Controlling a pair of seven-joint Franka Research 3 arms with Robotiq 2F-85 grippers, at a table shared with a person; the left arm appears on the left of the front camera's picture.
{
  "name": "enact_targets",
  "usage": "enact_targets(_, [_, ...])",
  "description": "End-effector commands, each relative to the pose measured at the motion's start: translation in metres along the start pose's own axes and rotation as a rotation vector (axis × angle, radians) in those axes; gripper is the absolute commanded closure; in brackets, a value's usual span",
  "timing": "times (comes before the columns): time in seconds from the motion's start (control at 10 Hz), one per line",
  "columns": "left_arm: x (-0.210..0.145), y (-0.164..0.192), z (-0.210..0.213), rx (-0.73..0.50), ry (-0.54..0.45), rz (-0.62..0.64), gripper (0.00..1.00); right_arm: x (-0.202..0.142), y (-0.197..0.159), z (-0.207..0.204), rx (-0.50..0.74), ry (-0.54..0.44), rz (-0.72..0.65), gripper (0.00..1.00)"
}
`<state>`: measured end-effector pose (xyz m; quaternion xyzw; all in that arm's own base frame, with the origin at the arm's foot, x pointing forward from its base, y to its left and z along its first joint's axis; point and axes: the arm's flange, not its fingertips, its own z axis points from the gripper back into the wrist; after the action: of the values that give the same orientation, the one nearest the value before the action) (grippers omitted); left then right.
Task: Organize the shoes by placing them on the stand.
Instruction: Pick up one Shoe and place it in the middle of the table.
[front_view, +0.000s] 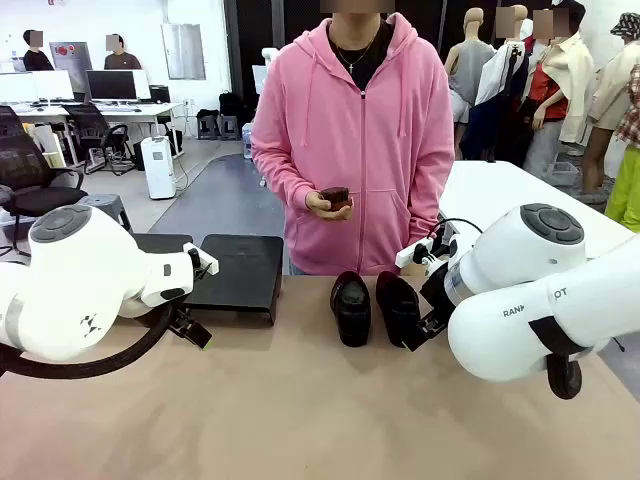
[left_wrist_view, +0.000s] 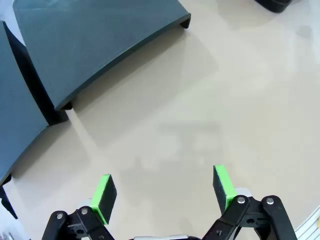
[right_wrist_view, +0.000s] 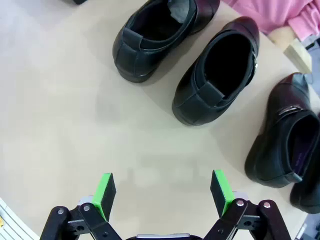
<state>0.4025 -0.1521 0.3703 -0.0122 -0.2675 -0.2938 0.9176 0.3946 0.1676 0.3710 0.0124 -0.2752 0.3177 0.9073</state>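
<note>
Two black glossy shoes (front_view: 351, 307) (front_view: 398, 306) stand side by side on the table in front of the person. The right wrist view looks down on them (right_wrist_view: 160, 35) (right_wrist_view: 220, 70), with two more shoes (right_wrist_view: 282, 135) (right_wrist_view: 307, 192) lying to their right. My right gripper (right_wrist_view: 162, 192) hovers open above bare table just short of their heels, empty. The black stand (front_view: 235, 275) sits at the table's far left. Its two sloped platforms (left_wrist_view: 95, 45) (left_wrist_view: 20, 115) are bare. My left gripper (left_wrist_view: 162, 192) hangs open over the table just in front of the stand.
A person in a pink hoodie (front_view: 355, 140) stands at the far edge behind the shoes, holding a small dark object (front_view: 335, 197) in one hand. The beige tabletop (front_view: 300, 400) lies bare toward my side. A white table (front_view: 500, 195) stands at the back right.
</note>
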Motion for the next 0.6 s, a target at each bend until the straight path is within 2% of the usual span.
enact_targets(0.0, [0.0001,0.0,0.0001,0.0,0.0,0.0,0.0,0.0,0.0,0.0,0.0,0.0,0.0,0.0])
enact_targets(0.5, [0.0001,0.0,0.0001,0.0,0.0,0.0,0.0,0.0,0.0,0.0,0.0,0.0,0.0,0.0])
